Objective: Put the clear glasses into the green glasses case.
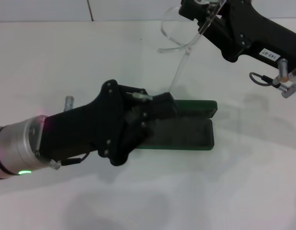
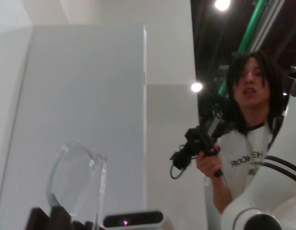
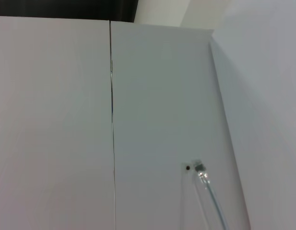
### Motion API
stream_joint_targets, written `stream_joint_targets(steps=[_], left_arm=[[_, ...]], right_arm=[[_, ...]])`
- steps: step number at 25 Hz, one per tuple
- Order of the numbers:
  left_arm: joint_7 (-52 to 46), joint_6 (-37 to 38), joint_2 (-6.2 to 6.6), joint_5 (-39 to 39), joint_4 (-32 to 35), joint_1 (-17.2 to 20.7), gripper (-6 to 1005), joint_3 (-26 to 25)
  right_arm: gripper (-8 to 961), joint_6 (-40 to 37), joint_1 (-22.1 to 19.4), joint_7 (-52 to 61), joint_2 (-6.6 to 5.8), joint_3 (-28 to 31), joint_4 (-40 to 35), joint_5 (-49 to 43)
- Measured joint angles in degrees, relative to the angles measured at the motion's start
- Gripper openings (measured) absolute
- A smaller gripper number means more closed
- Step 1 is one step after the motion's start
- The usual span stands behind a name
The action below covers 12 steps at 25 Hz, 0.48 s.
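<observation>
A: Clear glasses: held aloft, far right, clamped in the right tool; one arm held in the left tool

B: Green glasses case: open on the tabletop, well below the left tool.

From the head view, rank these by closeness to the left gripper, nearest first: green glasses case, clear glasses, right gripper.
1. The clear glasses: held up beyond the case, one arm reaching to the left gripper's fingers.
2. The right gripper: at the upper right, holding the glasses' frame.
3. The green glasses case: open on the table, with the left gripper well above it.
</observation>
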Motion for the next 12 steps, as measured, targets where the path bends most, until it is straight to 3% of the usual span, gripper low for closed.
stream_joint_targets(steps=[12], left_arm=[[0.1, -0.3, 0.06, -1.8, -0.1, 0.3, 50, -0.2]], right_arm=[[117, 3.1, 1.4, 0.0, 0.01, -6.5, -0.6, -0.2]])
